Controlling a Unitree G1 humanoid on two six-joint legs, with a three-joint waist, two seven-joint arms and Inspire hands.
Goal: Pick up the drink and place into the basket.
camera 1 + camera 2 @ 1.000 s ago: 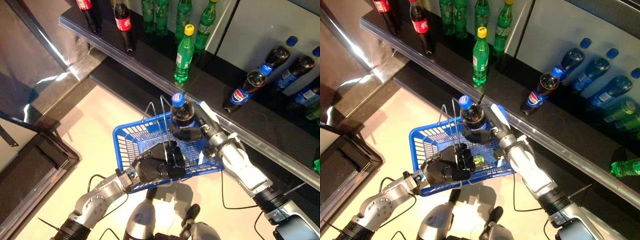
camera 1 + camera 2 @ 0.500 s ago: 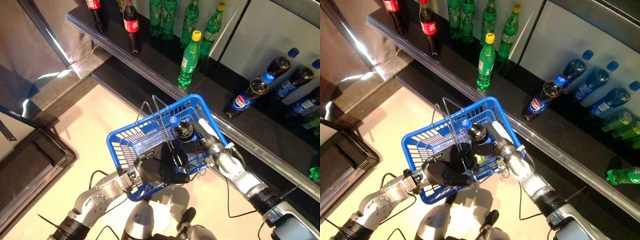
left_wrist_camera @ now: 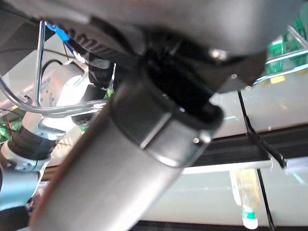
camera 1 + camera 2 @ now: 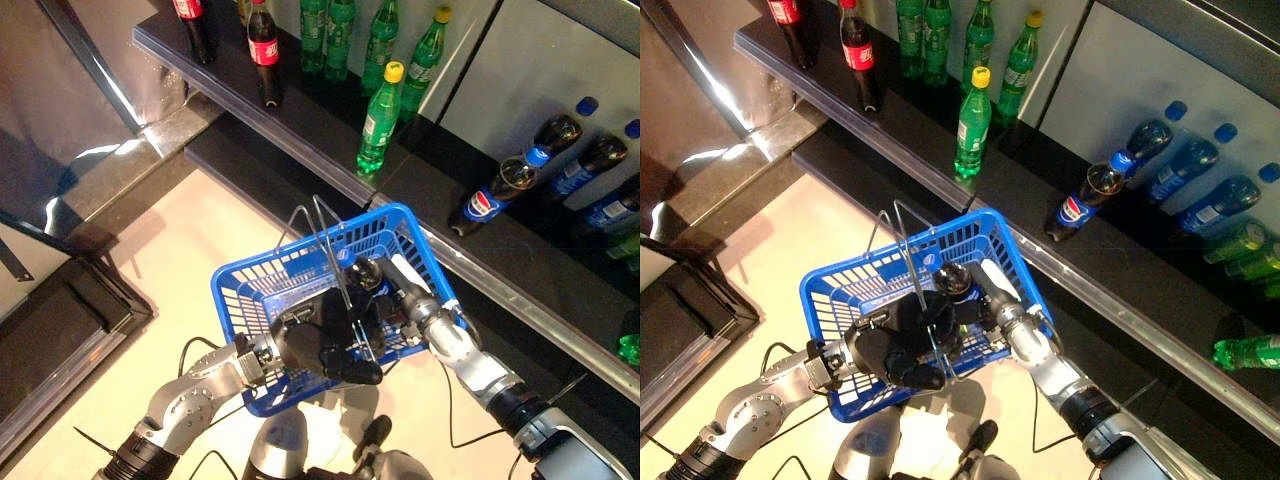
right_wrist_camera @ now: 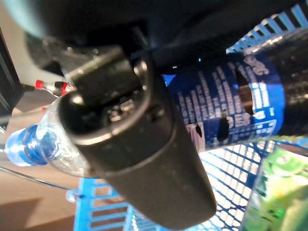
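The drink is a dark cola bottle (image 4: 952, 281) with a blue label (image 5: 231, 101) and a blue cap (image 5: 17, 144). It lies tilted inside the blue basket (image 4: 235, 300), with my right hand (image 4: 400, 300) shut round it; the thumb (image 5: 139, 159) crosses its neck. My left hand (image 4: 315, 345) is curled round the basket's wire handles (image 4: 325, 225) and holds the basket up off the floor. The same handle wire (image 3: 62, 109) shows in the left wrist view. A green printed packet lies in the basket under the drink.
A dark shelf (image 4: 300, 130) runs diagonally behind the basket, very close to its far rim. On it stand a yellow-capped green bottle (image 4: 375, 115), more green bottles (image 4: 385, 40) and red-labelled cola bottles (image 4: 262, 50). Blue-capped cola bottles (image 4: 500, 185) stand at the right.
My right hand has lowered the cola bottle from above the basket's far rim down inside it. The basket has shifted slightly in my left hand. The camera also moved.
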